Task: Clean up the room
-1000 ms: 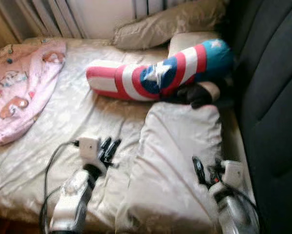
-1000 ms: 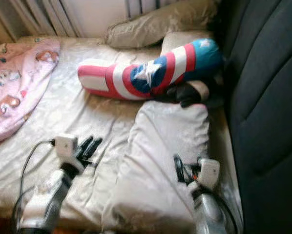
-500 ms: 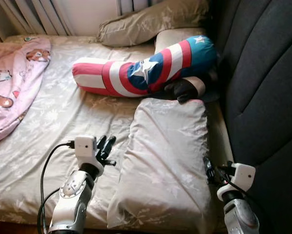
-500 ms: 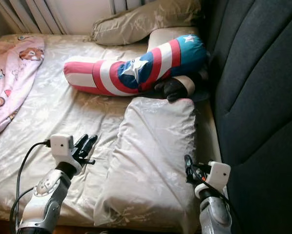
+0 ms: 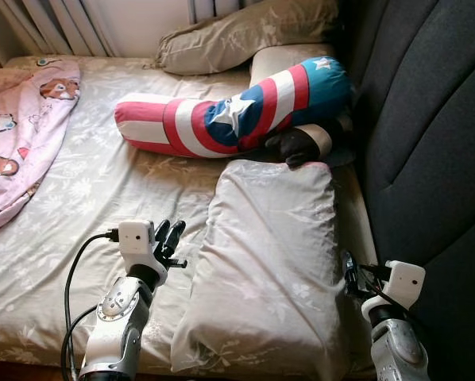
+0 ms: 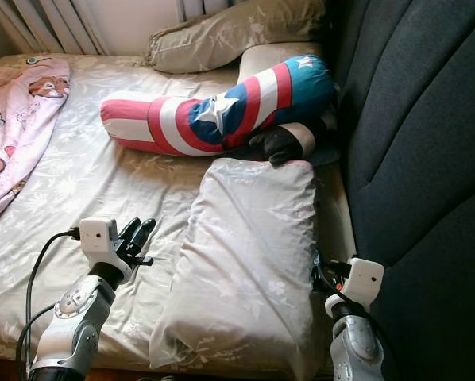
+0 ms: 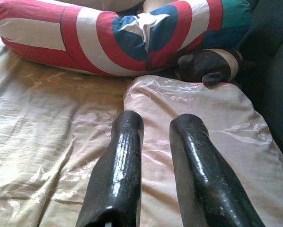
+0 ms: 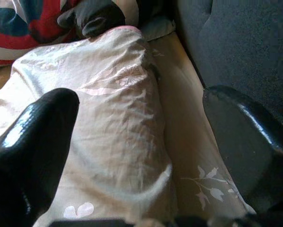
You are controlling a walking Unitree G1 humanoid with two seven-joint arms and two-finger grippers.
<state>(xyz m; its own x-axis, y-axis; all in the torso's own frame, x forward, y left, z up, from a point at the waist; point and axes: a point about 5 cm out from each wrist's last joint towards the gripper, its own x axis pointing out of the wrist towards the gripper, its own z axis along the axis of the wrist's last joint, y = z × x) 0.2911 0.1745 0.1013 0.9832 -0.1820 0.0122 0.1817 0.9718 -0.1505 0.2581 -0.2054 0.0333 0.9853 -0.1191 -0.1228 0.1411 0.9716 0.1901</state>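
Observation:
A long beige floral pillow (image 5: 269, 254) lies lengthwise on the bed, close to the dark headboard (image 5: 428, 143). My left gripper (image 5: 171, 236) hovers over the sheet just left of the pillow, its fingers (image 7: 125, 156) slightly apart and holding nothing. My right gripper (image 5: 350, 271) sits low at the pillow's right edge, in the strip of sheet beside the headboard. It is wide open (image 8: 139, 101) and empty, one finger over the pillow and the other by the headboard. Beyond the pillow lies a red, white and blue star bolster (image 5: 229, 115), with a dark plush item (image 5: 297, 145) against it.
A second beige pillow (image 5: 245, 36) leans at the far end of the bed below the curtains. A pink cartoon-print blanket (image 5: 19, 135) is bunched at the far left. Bare floral sheet (image 5: 102, 190) stretches between blanket and pillow. The bed's front edge is near my arms.
My right gripper has slid right, from over the pillow to its right edge by the headboard. The camera view shifted and sharpened. The left gripper has stayed about where it was.

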